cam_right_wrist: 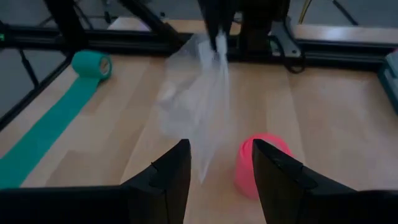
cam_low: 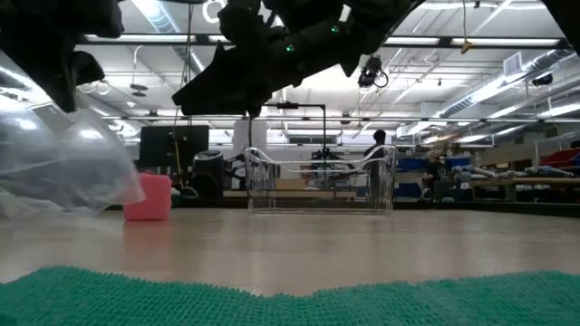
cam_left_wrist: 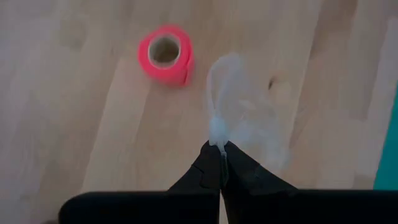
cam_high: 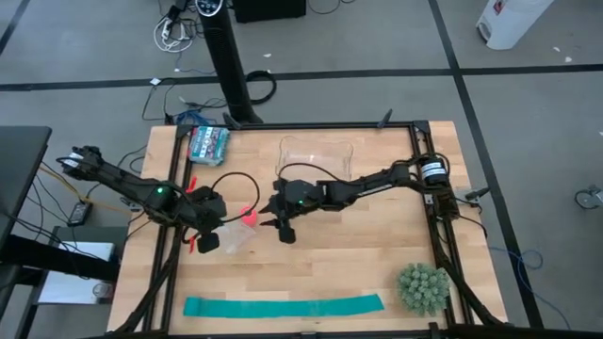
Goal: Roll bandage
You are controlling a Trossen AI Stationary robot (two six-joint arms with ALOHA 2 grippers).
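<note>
The bandage is a small pink-red roll (cam_high: 250,217) standing on one flat end on the wooden table, its hollow core up (cam_left_wrist: 165,53). It also shows in the right wrist view (cam_right_wrist: 261,163) and the low view (cam_low: 149,197). My left gripper (cam_high: 207,234) is just left of it, shut on a clear plastic bag (cam_high: 236,237). My right gripper (cam_high: 283,229) is open and empty just right of the roll. Its fingers (cam_right_wrist: 168,180) point toward the roll without touching it. My left gripper (cam_left_wrist: 221,165) pinches the clear plastic bag by a bunched edge at its top (cam_left_wrist: 217,134) between the tips of its two fingers. The bag (cam_right_wrist: 199,99) hangs slack below the fingers; whether its lower end touches the table I cannot tell.
A teal-green strip (cam_high: 283,306) lies flat along the near edge, one end rolled (cam_right_wrist: 92,64). A clear plastic container (cam_high: 316,155) stands at the far middle, a teal packet (cam_high: 209,143) at the far left, and a spiky green ball (cam_high: 422,287) at the near right.
</note>
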